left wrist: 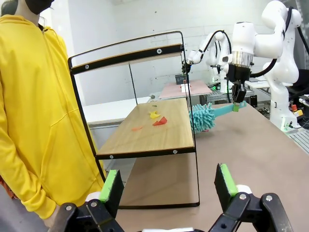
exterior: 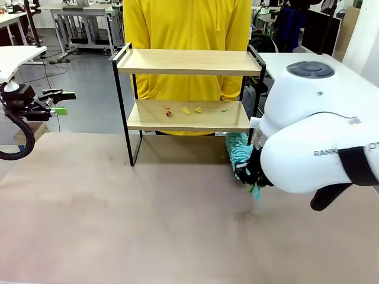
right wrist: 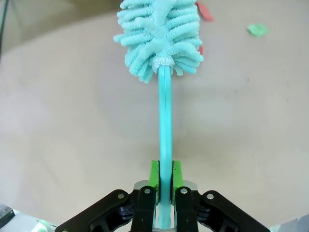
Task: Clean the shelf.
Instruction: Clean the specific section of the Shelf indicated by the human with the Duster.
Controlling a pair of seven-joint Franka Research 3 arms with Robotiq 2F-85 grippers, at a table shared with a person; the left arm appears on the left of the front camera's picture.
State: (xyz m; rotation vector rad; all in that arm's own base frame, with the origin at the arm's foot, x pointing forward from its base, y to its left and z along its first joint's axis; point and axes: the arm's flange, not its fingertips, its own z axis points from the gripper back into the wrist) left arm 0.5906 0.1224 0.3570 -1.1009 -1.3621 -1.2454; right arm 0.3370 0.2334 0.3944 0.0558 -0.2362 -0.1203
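The right gripper (right wrist: 165, 170) is clamped shut on the thin handle of a turquoise duster (right wrist: 161, 34), its green pads pressed against either side of the stem at the bottom centre of the right wrist view. From there the handle runs straight up the frame to a fluffy head at the top, with a red scrap (right wrist: 205, 12) and a green scrap (right wrist: 257, 30) in the upper right corner. The front view does not give this grip clearly, because the bulky white right arm (exterior: 320, 136) at the right of the frame covers most of it. It does place the duster head just under the right end of the lower board of the shelf (exterior: 189, 61). Whether head and shelf touch cannot be told. The left gripper (left wrist: 168, 182) has its jaws spread wide with nothing between them, seen along the bottom edge of the left wrist view. That view looks along the lower board, where small yellow and red scraps (left wrist: 157, 118) lie. In the front view the shelf stands at upper centre on the brown table (exterior: 148, 231), with its top board bare. A person in a yellow hoodie (exterior: 189, 23) stands directly behind it.
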